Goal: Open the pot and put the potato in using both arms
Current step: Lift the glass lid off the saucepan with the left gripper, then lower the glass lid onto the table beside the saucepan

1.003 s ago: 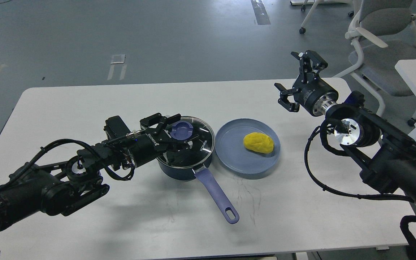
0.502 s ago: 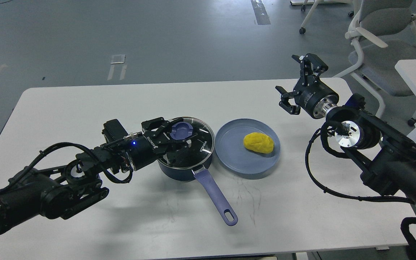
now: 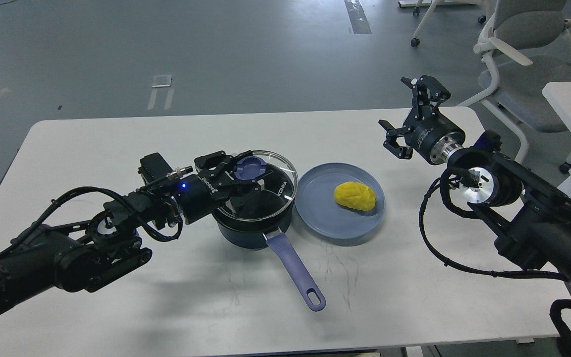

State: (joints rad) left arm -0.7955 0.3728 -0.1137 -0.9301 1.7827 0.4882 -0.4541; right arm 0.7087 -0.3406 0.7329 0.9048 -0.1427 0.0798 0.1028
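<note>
Head view: everything is sitting on one white surface, both black arms reaching in from the near corners.
Left gripper: it is gripping the blue knob of the glass lid, jaws closed around the knob from either side.
Lid: it is riding tilted, far rim raised, clear of the pot's rim on that side; the near edge is sitting low by the handle root, and whether it is touching there I cannot tell.
Pot: the navy body is sitting at the centre of the surface, its long periwinkle handle pointing toward 5 o'clock.
Potato: the yellow lump is lying on the light-blue plate, just beside the pot at its 3 o'clock, nothing touching it.
Right gripper: it is hanging in the air at 2 o'clock from the plate, well apart from the potato, jaws spread wide and holding nothing.
Background: an office chair is standing on the grey floor at 1 o'clock.
</note>
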